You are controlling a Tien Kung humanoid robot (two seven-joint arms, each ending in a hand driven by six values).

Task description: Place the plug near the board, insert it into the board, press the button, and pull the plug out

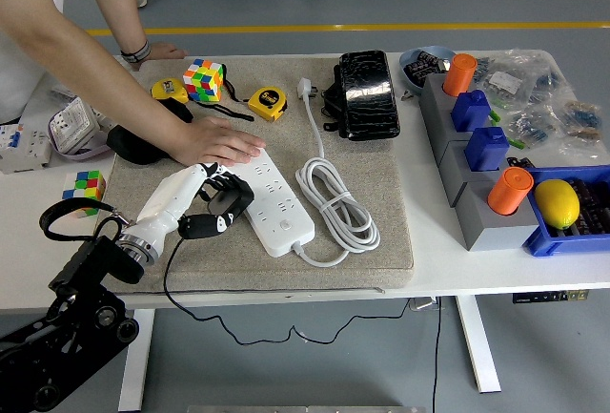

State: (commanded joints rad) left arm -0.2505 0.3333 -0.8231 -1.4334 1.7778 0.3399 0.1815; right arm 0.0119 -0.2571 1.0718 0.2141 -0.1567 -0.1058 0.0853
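- Left hand (195, 198) in from seven o'clock, black fingers curled round the black plug (229, 199).
- Plug touching the left edge of the white board (272, 198), at nine o'clock of it, on the grey mat (372, 241).
- Person's hand (221, 142) pressed flat on the board's far end, at twelve o'clock of the plug.
- White cord (334, 205) coiled at three o'clock of the board.
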